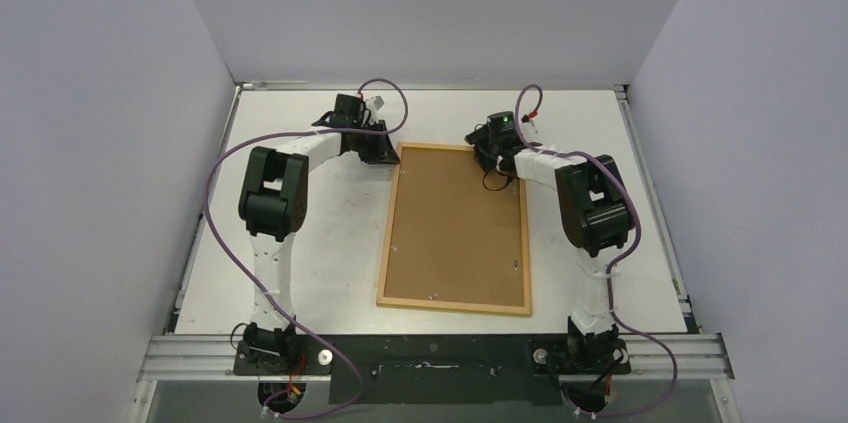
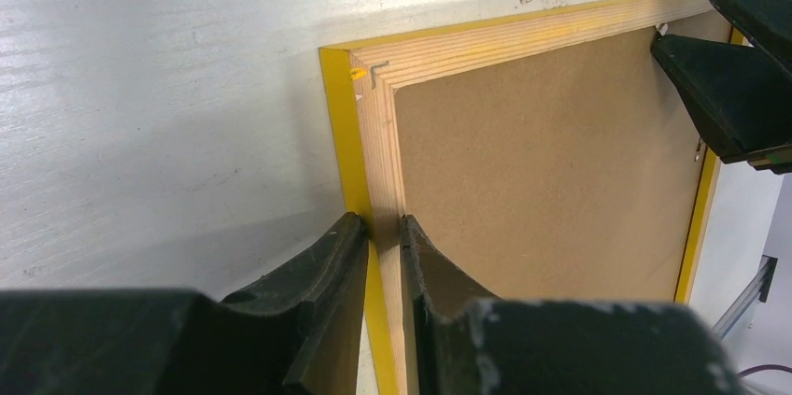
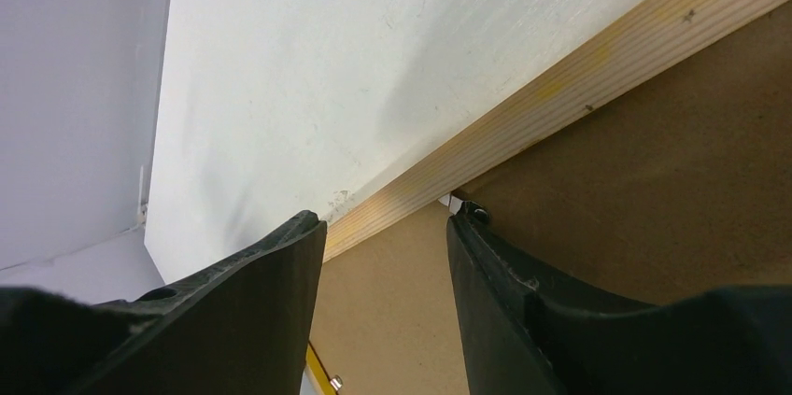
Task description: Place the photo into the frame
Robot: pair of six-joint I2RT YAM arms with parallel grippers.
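On the white worktop [image 1: 340, 243], roughly midway between its left and right edges, the frame [image 2: 523, 38] lies face down. Its light-wood back is up and a strip of yellow shows along the outer sides. A brown backing board [image 1: 455, 228] fills the opening. At the frame's far left corner the left gripper [image 2: 385, 227] is pinched onto the left rail, one finger against the yellow outer side and the other on the inner edge by the board. At the far right corner the right gripper [image 3: 385, 219] hangs over the far rail with its jaws apart, gripping nothing. One fingertip sits beside a small metal tab [image 3: 472, 210].
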